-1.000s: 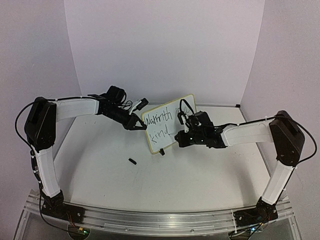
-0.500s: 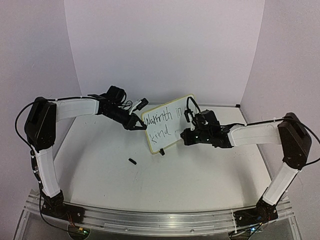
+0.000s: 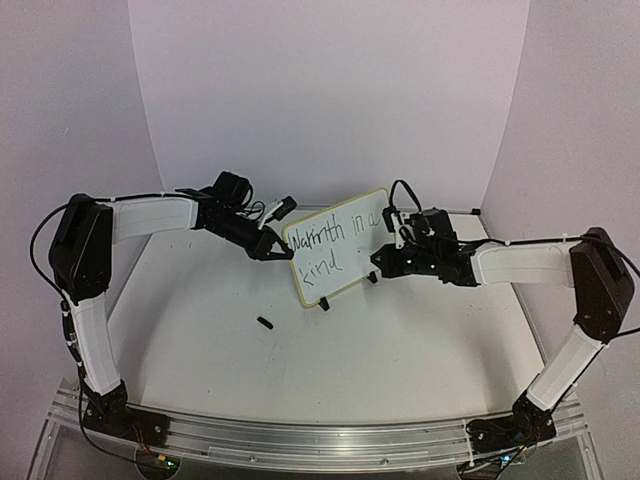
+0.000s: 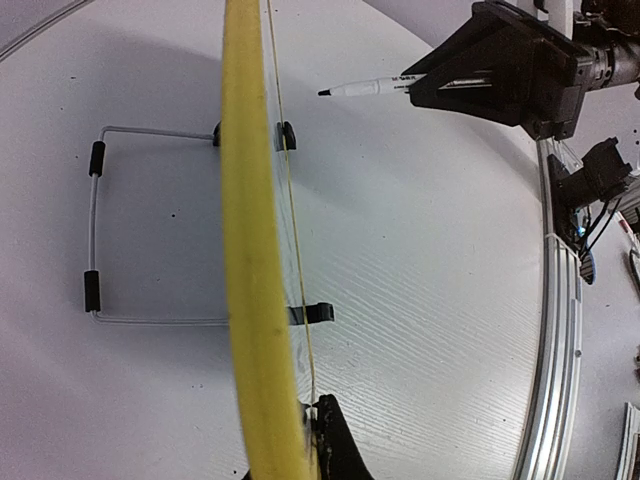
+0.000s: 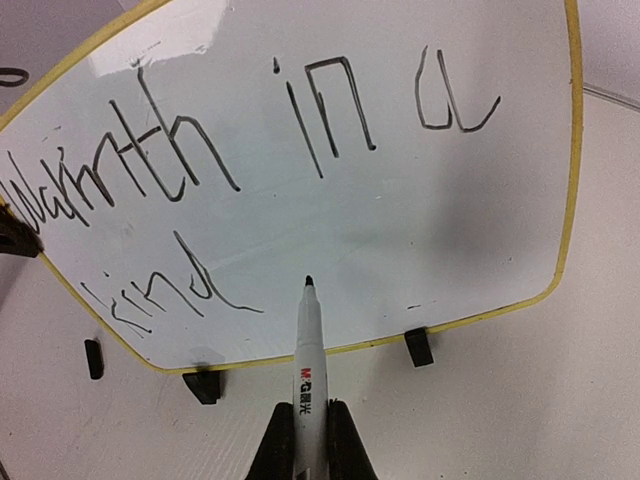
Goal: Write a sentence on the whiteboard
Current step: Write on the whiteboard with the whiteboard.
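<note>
The whiteboard (image 3: 345,262) stands upright on the table, tilted back on its feet. Its yellow rim (image 4: 250,250) runs edge-on through the left wrist view. My left gripper (image 3: 272,247) is shut on the board's left edge, one black finger (image 4: 335,445) pressed against the rim. The sentence (image 5: 200,160) reads "Warmth in a" on the top line and "kind" below. My right gripper (image 5: 310,430) is shut on a white marker (image 5: 308,340). The marker's black tip points at the blank area right of "kind", a little off the surface.
A small black cap (image 3: 265,322) lies on the table in front of the board. Behind the board the wire stand (image 4: 95,230) rests on the table. Two black clip feet (image 5: 418,346) hold the lower rim. An aluminium rail (image 3: 320,440) runs along the near edge.
My right gripper has pulled back to the right with the marker, away from the board face, uncovering the "a". The left gripper and the board have not moved.
</note>
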Motion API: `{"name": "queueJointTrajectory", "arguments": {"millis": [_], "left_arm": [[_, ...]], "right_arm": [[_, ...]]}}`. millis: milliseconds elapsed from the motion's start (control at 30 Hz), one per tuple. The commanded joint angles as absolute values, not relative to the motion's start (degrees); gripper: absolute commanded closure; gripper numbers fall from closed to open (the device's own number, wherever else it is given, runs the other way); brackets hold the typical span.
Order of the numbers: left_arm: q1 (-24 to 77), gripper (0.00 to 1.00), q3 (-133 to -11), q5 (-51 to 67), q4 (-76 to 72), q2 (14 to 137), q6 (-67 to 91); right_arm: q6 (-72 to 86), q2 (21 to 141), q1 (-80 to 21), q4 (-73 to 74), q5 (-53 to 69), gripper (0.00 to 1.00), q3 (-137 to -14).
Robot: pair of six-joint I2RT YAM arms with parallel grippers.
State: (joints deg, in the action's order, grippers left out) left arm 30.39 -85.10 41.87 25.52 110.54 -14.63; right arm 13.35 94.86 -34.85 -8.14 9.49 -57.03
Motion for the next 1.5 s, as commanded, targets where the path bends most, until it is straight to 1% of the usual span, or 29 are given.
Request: {"name": "queueJointTrajectory", "arguments": {"millis": [0,567,1033,1467], "left_arm": [[32.9,1.00,-83.8,39.9,33.6,114.1,-16.0],[33.0,1.00,-83.8,39.9,33.5,114.3,-16.0],[33.0,1.00,-83.8,40.1,33.4,114.5,-16.1],[33.0,1.00,-83.8,40.0,33.4,114.4,-16.1]], "right_arm": [[12.2,97.1,-35.0,-9.4,12.4,1.00,-60.6],[11.7,102.4,-35.0,-9.6,11.5,1.00,-63.5],[12.6,103.4,-35.0,-9.6,9.9,1.00,-61.4],[12.6,103.7,-35.0,-9.0,8.2,1.00,-62.7]]}}
